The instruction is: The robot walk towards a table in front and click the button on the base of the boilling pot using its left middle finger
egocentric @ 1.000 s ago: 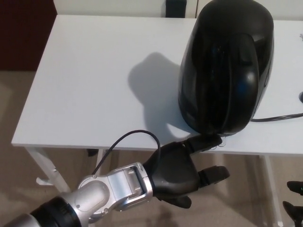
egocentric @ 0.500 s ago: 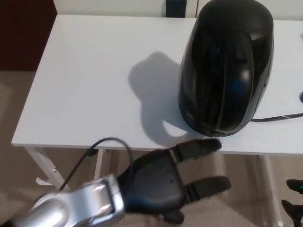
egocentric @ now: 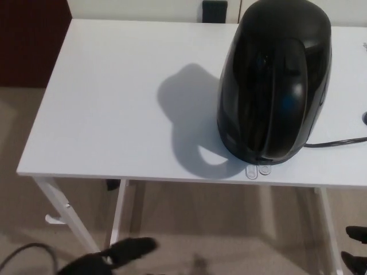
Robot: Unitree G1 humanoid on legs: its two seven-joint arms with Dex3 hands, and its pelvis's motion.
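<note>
- Pot (egocentric: 274, 80), black and glossy, stands on the white table (egocentric: 109, 103), close to the table's near edge, with two small clear tabs (egocentric: 257, 169) poking out from under its base at that edge.
- Left hand (egocentric: 112, 256) is down at the bottom of the view, below the table's near edge and well off to the left of the pot, over the carpet (egocentric: 189, 223); it is blurred, touches nothing, and I cannot tell how far its fingers are spread.
- Right hand: only dark fingertips (egocentric: 356, 247) show low at the right border, below the pot and off the table; their spread cannot be told.
- Cord (egocentric: 338, 141) runs from the pot's right side toward the table's right.
- Left of the pot the tabletop is bare but for the pot's shadow (egocentric: 189, 114).
</note>
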